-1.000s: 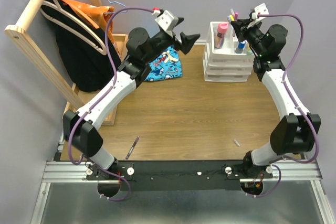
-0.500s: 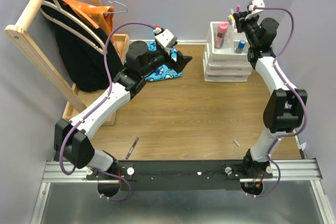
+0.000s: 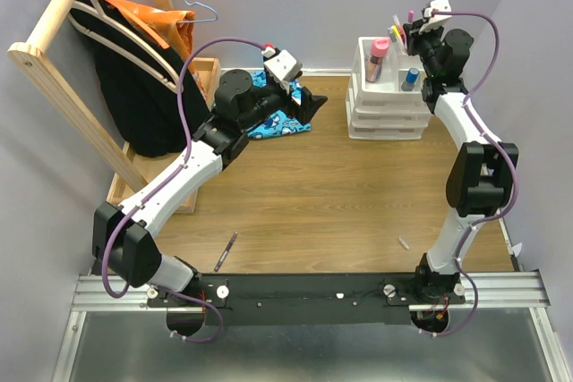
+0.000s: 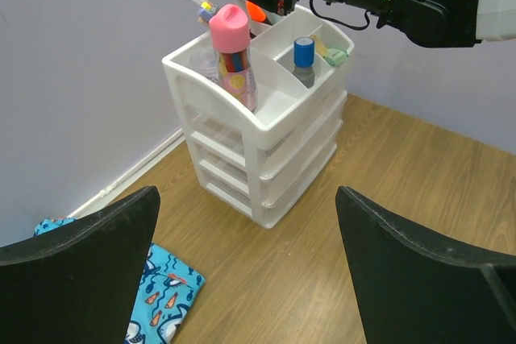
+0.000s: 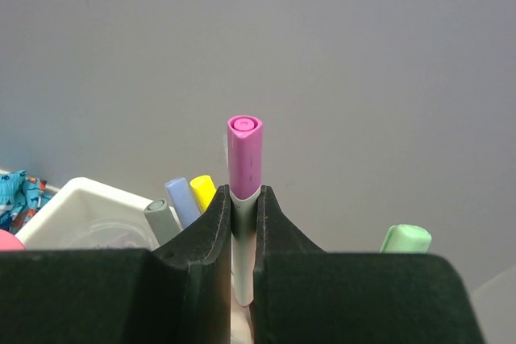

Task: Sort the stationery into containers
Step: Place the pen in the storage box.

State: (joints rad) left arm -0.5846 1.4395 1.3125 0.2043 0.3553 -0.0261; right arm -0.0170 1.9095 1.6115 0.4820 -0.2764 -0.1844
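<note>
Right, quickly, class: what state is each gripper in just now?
Left gripper: open, holding nothing.
Right gripper: closed on a pink-capped pen, held upright.

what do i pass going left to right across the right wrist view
blue patterned cloth, white organiser, grey pen cap, lilac cap, yellow cap, pink-capped pen pinched in the right gripper, pale green cap

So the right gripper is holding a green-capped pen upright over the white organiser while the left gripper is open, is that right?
Not quite: the pen has a pink cap, not green, as the right wrist view shows. The right gripper holds it upright over the organiser, and the left gripper is open.
</note>
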